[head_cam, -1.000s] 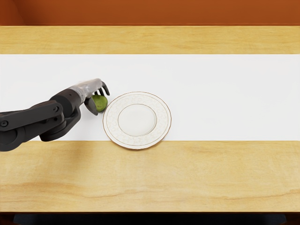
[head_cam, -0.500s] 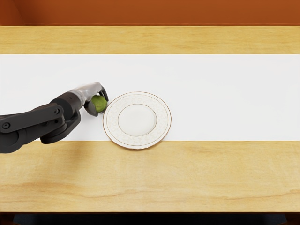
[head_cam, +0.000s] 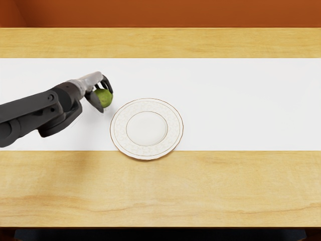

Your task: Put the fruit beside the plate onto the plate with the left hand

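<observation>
The fruit (head_cam: 105,97) is small, round, smooth and yellow-green, partly hidden behind dark fingers (head_cam: 108,84). It sits over the white runner (head_cam: 230,100), up and to the left of the plate (head_cam: 118,132), near the rim but apart from it, not on the plate. My left robot hand (head_cam: 98,91) is closed around the fruit, fingers curled over its far side, thumb on the near side. My arm enters from the left edge and slants up across the bench (head_cam: 160,191), silver wrist ahead of the dark forearm.
</observation>
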Action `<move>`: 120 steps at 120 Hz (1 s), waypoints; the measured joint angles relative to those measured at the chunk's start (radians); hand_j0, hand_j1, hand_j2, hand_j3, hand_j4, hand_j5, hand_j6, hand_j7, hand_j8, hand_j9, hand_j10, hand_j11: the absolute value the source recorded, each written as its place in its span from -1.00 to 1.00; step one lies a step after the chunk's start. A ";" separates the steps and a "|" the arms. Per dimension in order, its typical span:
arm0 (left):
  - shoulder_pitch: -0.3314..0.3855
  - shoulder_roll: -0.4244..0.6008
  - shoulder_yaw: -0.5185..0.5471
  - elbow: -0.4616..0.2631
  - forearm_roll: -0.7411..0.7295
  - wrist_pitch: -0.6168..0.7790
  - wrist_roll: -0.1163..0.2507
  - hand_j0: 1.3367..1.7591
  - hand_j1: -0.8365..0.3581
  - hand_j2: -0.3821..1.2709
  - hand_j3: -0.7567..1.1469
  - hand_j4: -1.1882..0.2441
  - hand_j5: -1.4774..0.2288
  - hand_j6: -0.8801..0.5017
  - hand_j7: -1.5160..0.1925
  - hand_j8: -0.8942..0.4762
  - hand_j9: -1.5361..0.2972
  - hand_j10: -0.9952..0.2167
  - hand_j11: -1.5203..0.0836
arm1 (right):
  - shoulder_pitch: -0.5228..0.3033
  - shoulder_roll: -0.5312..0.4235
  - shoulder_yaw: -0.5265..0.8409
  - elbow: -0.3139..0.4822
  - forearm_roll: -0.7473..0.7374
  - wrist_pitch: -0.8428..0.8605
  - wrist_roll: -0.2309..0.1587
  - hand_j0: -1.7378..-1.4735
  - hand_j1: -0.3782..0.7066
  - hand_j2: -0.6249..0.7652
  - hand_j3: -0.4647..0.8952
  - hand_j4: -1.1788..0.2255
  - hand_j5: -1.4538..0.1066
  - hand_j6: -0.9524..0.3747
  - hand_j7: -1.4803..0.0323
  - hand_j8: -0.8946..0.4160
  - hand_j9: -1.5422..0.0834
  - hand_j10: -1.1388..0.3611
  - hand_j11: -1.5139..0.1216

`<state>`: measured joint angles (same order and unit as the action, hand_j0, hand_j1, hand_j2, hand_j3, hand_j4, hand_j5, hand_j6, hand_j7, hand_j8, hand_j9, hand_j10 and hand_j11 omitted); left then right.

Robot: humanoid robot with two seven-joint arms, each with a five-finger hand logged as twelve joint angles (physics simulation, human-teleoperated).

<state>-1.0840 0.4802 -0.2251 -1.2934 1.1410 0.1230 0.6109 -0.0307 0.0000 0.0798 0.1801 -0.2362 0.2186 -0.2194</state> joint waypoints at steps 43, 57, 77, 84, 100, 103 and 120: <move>-0.085 0.009 -0.068 0.003 -0.242 -0.078 0.000 0.52 -0.08 -0.09 -0.20 -0.15 -0.22 -0.11 -0.15 -0.17 -0.18 -0.26 -0.08 | 0.000 0.000 0.000 0.000 0.000 0.000 0.000 -0.40 -0.90 -0.11 -0.32 0.65 0.83 0.40 0.92 0.33 0.86 0.49 0.82; -0.082 0.006 -0.077 0.002 -0.264 -0.099 0.000 0.51 -0.05 -0.13 -0.20 -0.15 -0.22 -0.12 -0.15 -0.18 -0.18 -0.27 -0.09 | 0.000 0.000 0.000 0.000 0.000 0.000 0.000 -0.40 -0.90 -0.11 -0.32 0.65 0.83 0.40 0.92 0.33 0.86 0.49 0.82; -0.080 -0.020 -0.080 0.002 -0.272 -0.140 0.000 0.51 -0.01 -0.18 -0.20 -0.15 -0.21 -0.13 -0.14 -0.20 -0.17 -0.29 -0.08 | 0.000 0.000 0.000 0.000 0.000 0.000 0.000 -0.40 -0.90 -0.11 -0.32 0.65 0.83 0.40 0.92 0.33 0.86 0.49 0.82; -0.079 -0.031 -0.077 0.001 -0.274 -0.150 0.000 0.51 -0.01 -0.17 -0.20 -0.14 -0.21 -0.14 -0.14 -0.20 -0.17 -0.29 -0.08 | 0.000 0.000 0.000 0.000 0.000 0.000 0.000 -0.40 -0.90 -0.11 -0.32 0.65 0.83 0.40 0.92 0.33 0.86 0.49 0.82; -0.068 -0.061 -0.073 0.001 -0.274 -0.182 0.000 0.51 0.00 -0.18 -0.20 -0.14 -0.20 -0.15 -0.14 -0.21 -0.17 -0.28 -0.08 | 0.000 0.000 0.000 0.000 0.000 0.000 0.000 -0.40 -0.90 -0.11 -0.32 0.65 0.83 0.40 0.92 0.33 0.86 0.49 0.82; -0.068 -0.067 -0.072 0.001 -0.274 -0.186 0.000 0.51 -0.01 -0.17 -0.20 -0.14 -0.20 -0.17 -0.14 -0.21 -0.17 -0.28 -0.08 | 0.000 0.000 0.000 0.000 0.000 0.000 0.000 -0.40 -0.90 -0.11 -0.32 0.65 0.83 0.40 0.92 0.33 0.86 0.49 0.82; -0.069 -0.091 -0.050 0.001 -0.275 -0.196 0.000 0.52 -0.05 -0.11 -0.20 -0.14 -0.21 -0.21 -0.15 -0.21 -0.17 -0.25 -0.07 | 0.000 0.000 0.000 0.000 0.000 0.000 0.000 -0.40 -0.90 -0.11 -0.32 0.65 0.83 0.40 0.92 0.33 0.86 0.49 0.82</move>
<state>-1.1533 0.3897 -0.2754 -1.2928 0.8659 -0.0732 0.6108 -0.0307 0.0000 0.0798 0.1803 -0.2362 0.2188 -0.2194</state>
